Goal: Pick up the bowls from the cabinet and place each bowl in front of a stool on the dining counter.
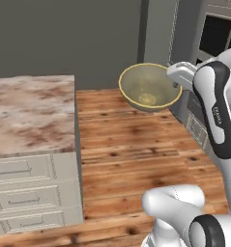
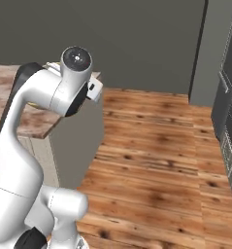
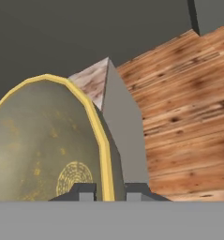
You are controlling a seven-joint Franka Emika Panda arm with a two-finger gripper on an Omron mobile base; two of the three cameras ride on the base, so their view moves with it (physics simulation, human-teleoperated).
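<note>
The olive-yellow speckled bowl (image 1: 148,87) with a yellow rim hangs in the air over the wood floor, tilted toward the camera. My gripper (image 1: 177,81) is shut on its right rim. In the hand view the rim of the bowl (image 3: 43,140) runs down between my two dark fingertips, with the gripper (image 3: 106,191) clamped on it. The dining counter (image 1: 30,111), a pinkish-brown veined marble slab, lies to the left of the bowl and lower; its corner (image 3: 92,82) shows past the bowl's rim. The cabinet and the stool are out of view.
Cream drawers (image 1: 25,193) with bar handles sit under the marble top, which has a grey side panel (image 2: 76,146). Dark appliance fronts (image 1: 218,34) line the right side. Open wood floor (image 1: 136,140) spreads between them, and a grey wall stands behind.
</note>
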